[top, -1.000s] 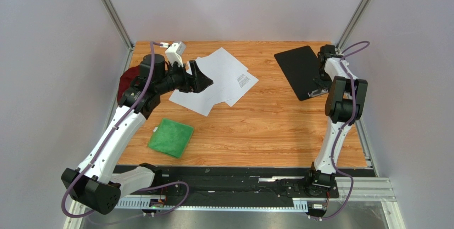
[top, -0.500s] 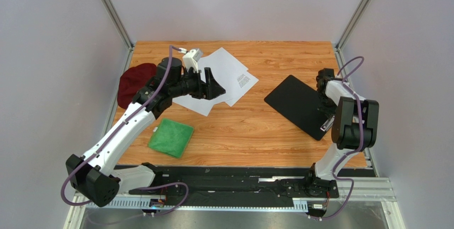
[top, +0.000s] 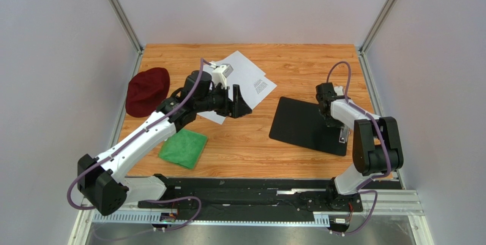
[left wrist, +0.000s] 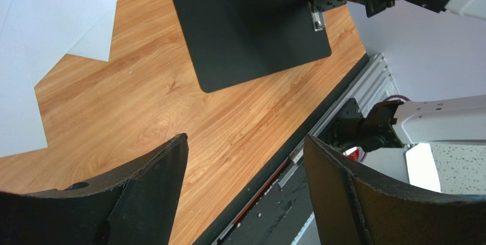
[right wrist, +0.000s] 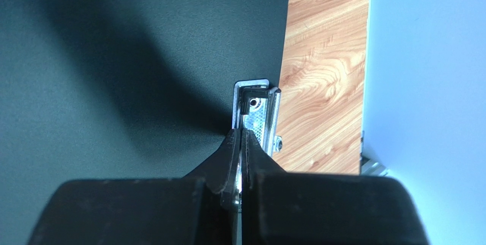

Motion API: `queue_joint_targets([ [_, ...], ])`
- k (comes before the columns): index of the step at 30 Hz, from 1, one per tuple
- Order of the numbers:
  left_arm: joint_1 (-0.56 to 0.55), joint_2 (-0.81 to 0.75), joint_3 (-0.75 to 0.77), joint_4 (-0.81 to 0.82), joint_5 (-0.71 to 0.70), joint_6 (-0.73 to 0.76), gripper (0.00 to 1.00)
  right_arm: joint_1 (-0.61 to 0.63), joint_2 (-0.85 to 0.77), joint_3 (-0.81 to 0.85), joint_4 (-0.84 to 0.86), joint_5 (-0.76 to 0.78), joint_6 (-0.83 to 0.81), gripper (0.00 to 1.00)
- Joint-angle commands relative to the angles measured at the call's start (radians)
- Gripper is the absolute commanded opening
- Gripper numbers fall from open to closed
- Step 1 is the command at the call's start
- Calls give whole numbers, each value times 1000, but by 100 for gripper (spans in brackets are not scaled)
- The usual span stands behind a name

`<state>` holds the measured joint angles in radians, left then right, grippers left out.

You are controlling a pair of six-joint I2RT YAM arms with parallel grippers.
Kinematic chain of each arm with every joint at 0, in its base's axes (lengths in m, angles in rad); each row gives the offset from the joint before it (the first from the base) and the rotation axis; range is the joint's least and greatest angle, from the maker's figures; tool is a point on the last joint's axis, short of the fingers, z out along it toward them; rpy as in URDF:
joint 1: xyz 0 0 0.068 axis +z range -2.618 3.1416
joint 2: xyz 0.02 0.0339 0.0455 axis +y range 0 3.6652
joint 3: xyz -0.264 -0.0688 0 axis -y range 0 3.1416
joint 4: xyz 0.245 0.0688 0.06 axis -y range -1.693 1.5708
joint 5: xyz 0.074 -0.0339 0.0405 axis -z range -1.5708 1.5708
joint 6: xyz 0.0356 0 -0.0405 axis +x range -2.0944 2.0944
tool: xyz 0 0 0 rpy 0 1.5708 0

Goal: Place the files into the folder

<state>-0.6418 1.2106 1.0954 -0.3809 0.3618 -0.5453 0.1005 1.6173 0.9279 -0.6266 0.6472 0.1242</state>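
Wood-grain table (top: 256,154) inside grey enclosure walls, inspected from three views. The folder (top: 302,124) lay flat and closed at right of centre, well apart from the files (top: 246,74), which sat fanned at the far middle of the table.

Change noted: one second earlier the folder was in the far right corner. It had since been drawn toward the middle and turned, so its short edge now faced the papers.

The right gripper (right wrist: 240,142) was clamped tight on the folder's edge at the metal clip (right wrist: 255,114), fingers pressed together.

The left gripper (left wrist: 245,140) had moved a little across the papers toward the centre. Its fingers stood wide apart with only bare wood between them; it carried nothing. The dark red hat (top: 147,90), formerly hidden under that arm, was now exposed. The green cloth (top: 182,148) was unmoved.

Assessment: the folder appears staged nearer the sheets. No file had been inserted; the cover remains to be opened.
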Motion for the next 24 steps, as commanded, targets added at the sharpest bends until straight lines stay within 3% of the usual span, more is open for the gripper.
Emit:
queue_joint_targets([
  [1,-38,70,6,99,-11,-18,82,47,-88,-53,115,58,-171,0],
  [6,-90,219,29,184,-8,-57,79,188,-45,-89,191,109,-265,0],
  [10,-107,343,96,209,11,-74,77,255,-65,-93,145,80,-203,0],
  [14,-113,432,139,204,26,-84,74,307,-141,-107,62,-65,-68,0],
  [17,-114,457,129,235,20,-94,73,404,-200,-112,48,-47,-66,0],
  [24,-117,527,120,261,26,-108,73,416,-102,65,-148,-187,100,0],
])
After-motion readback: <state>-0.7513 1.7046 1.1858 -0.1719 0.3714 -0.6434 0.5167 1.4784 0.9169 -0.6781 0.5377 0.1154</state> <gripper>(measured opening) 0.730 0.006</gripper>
